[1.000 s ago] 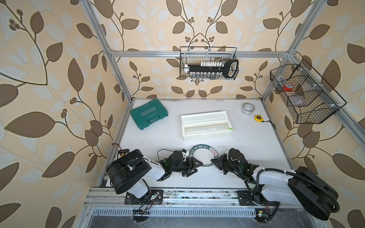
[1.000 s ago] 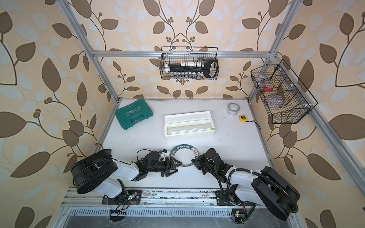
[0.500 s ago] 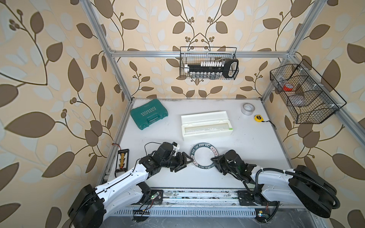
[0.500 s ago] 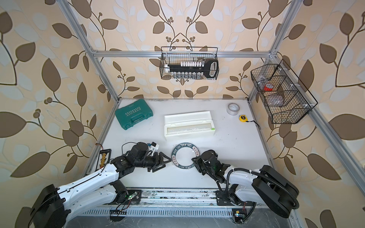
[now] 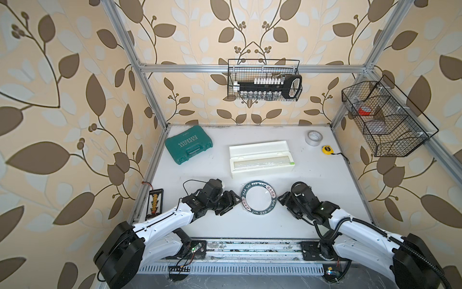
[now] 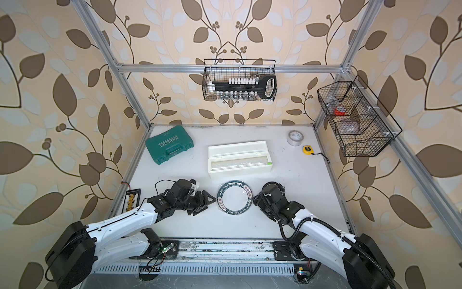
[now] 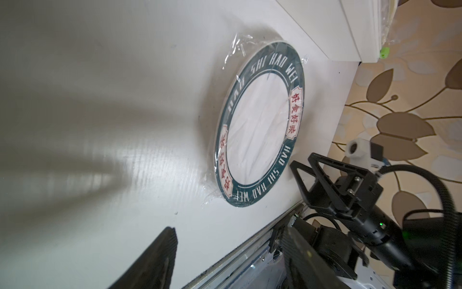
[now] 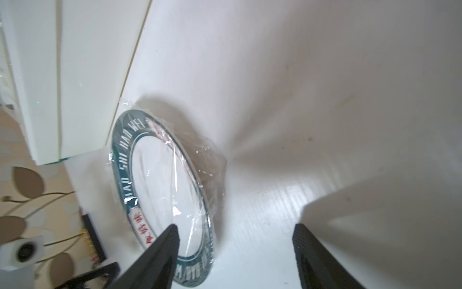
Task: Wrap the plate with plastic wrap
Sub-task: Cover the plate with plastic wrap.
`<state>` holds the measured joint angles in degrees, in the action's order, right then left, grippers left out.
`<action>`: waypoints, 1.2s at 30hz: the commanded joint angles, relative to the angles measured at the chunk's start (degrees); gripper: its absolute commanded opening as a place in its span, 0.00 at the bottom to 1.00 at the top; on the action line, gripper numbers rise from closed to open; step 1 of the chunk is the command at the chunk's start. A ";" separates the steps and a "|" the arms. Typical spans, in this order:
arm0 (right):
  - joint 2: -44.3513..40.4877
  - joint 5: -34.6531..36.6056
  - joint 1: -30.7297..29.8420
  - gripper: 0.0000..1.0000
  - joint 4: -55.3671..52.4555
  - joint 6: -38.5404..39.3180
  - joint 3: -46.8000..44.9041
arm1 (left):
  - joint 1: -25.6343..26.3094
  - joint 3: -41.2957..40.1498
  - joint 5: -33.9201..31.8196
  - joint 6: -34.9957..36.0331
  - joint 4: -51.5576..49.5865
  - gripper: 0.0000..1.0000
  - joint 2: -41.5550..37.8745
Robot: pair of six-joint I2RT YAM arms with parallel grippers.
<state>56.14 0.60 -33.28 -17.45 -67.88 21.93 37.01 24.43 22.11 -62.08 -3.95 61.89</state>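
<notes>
The plate (image 5: 244, 200) (image 6: 220, 198), white with a dark navy lettered rim, lies flat on the table near the front. Plastic wrap (image 8: 212, 172) covers it, crinkled and bunched along its edge (image 7: 232, 53). My left gripper (image 5: 230, 205) (image 6: 206, 204) (image 7: 228, 232) is open just left of the plate, with only bare table between its fingers. My right gripper (image 5: 283, 202) (image 6: 256, 200) (image 8: 235, 227) is open at the plate's right rim (image 8: 125, 155), holding nothing. The white dispenser box (image 5: 261, 160) (image 6: 238, 159) lies behind the plate.
A green tool case (image 5: 188, 147) sits at the back left. A grey tape roll (image 5: 313, 137) and a yellow tape measure (image 5: 327, 149) are at the back right. Wire baskets (image 5: 265, 82) (image 5: 385, 117) hang on the back and right walls.
The right gripper has opened and drawn back a little from the plate's right rim. The left arm has stretched out, and its open gripper now sits slightly further left of the plate.
</notes>
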 commanded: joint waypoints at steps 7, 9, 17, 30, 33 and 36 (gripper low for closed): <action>15.57 4.22 0.78 0.50 -11.66 30.35 17.48 | -0.30 9.82 -1.74 10.29 1.20 0.66 13.25; 18.26 3.61 0.70 0.50 -11.31 31.47 19.38 | -0.28 11.12 -0.84 10.80 2.34 0.65 16.01; 27.46 -2.44 -0.84 0.50 -6.71 32.24 22.65 | -0.29 13.46 1.11 12.44 5.59 0.59 23.19; 29.85 -13.62 -0.69 0.38 0.87 27.50 17.71 | -0.27 10.91 6.22 10.22 13.99 0.38 27.20; 27.78 -13.96 2.19 0.50 -3.10 31.64 18.73 | -1.95 10.96 4.42 12.67 5.67 0.55 23.83; 25.15 -8.99 3.64 0.64 -9.03 38.21 22.80 | -6.07 10.71 2.26 16.78 -2.89 0.66 18.36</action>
<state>84.12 -10.66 -30.74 -21.02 -36.36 41.25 34.26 35.33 26.06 -49.17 1.72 85.69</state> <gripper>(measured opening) 0.611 0.642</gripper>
